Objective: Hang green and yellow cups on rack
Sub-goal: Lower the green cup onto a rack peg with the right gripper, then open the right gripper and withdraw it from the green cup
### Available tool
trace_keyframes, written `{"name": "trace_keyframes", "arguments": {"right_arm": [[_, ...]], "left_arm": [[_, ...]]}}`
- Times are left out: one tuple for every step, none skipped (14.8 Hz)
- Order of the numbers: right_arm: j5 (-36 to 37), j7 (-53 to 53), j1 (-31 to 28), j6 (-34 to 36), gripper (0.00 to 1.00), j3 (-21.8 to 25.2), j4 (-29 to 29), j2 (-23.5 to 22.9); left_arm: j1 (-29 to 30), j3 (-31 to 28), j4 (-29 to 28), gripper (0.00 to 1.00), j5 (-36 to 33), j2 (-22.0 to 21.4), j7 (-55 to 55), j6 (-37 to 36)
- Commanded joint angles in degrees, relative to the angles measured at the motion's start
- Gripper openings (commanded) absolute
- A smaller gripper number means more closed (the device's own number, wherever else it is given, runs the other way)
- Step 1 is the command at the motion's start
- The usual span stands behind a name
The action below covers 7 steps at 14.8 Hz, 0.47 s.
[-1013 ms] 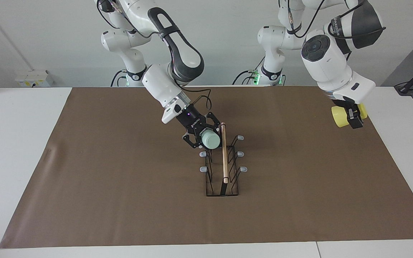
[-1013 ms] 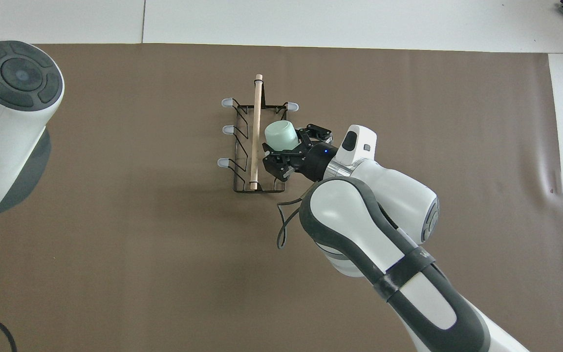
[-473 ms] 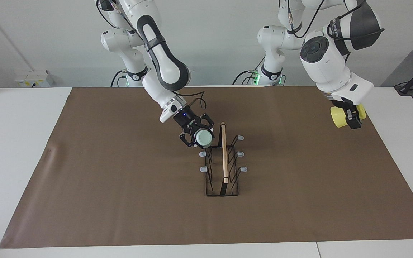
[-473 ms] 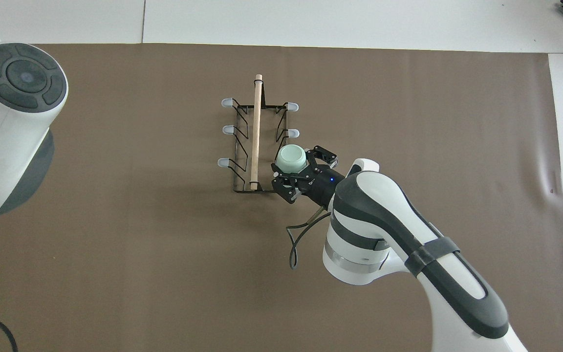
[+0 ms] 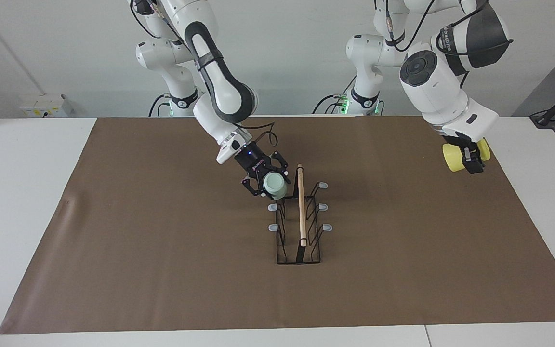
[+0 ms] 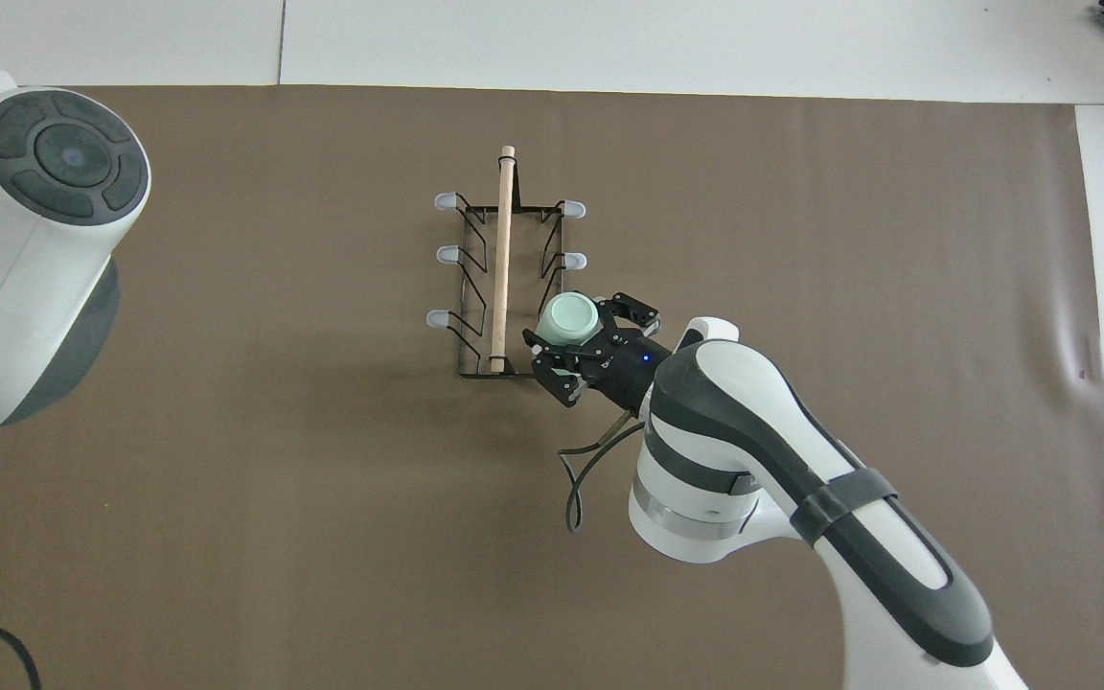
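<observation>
The rack (image 5: 301,212) stands mid-table on the brown mat, wooden rod on top; it also shows in the overhead view (image 6: 502,259). My right gripper (image 5: 269,184) is opening around the mint green cup (image 5: 274,186), which is tilted at the rack's peg nearest the robots on the right arm's side. That peg is hidden by the cup (image 6: 568,319), and I cannot tell if they touch. My left gripper (image 5: 470,160) is shut on the yellow cup (image 5: 452,157), held in the air over the mat's edge at the left arm's end. Both are hidden in the overhead view.
The brown mat (image 5: 162,241) covers most of the white table (image 5: 27,193). Five grey-tipped pegs of the rack are bare. A socket box (image 5: 46,105) sits on the table's edge nearest the robots at the right arm's end.
My right gripper has carried the green cup down from over the rack's middle to the peg nearest the robots. My left gripper with the yellow cup has barely moved.
</observation>
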<state>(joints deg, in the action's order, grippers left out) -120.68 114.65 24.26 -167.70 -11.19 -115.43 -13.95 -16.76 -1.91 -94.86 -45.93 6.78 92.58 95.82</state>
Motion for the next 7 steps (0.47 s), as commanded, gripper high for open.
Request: {"name": "trace_keyframes", "arguments": {"right_arm": [[-0.96, 0.05, 0.17, -1.05, 1.00, 0.11, 1.69, 0.95], [-0.79, -0.04, 0.09, -1.05, 1.00, 0.11, 2.31, 0.86], [-0.44, -0.04, 0.17, -1.14, 1.00, 0.11, 2.92, 0.86], [1.22, -0.04, -0.09, -1.05, 1.00, 0.11, 3.28, 0.86], [5.06, 0.05, -0.87, -0.88, 1.00, 0.11, 3.63, 0.86], [11.02, 0.05, -1.66, -0.70, 1.00, 0.20, 4.07, 0.68], [17.43, 0.05, -3.93, 0.08, 1.00, 0.20, 4.07, 0.16]], "left_arm": [[-2.04, -0.37, 0.02, 0.00, -1.88, 0.51, 1.81, -2.56], [-2.66, -0.37, 0.11, 0.00, -2.05, 0.95, 2.34, -3.35], [-2.84, -0.28, 0.20, 0.00, -3.10, 1.12, 2.78, -3.97], [-3.10, -0.28, 0.29, 0.00, -3.81, 1.21, 4.26, -4.32], [-4.23, -0.28, 0.29, 0.00, -3.81, 1.65, 5.75, -4.85], [-4.51, -0.28, 0.55, 0.00, -3.99, 1.74, 6.20, -5.99], [-5.47, -0.28, 0.64, 0.00, -3.99, 1.83, 6.30, -7.13]]}}
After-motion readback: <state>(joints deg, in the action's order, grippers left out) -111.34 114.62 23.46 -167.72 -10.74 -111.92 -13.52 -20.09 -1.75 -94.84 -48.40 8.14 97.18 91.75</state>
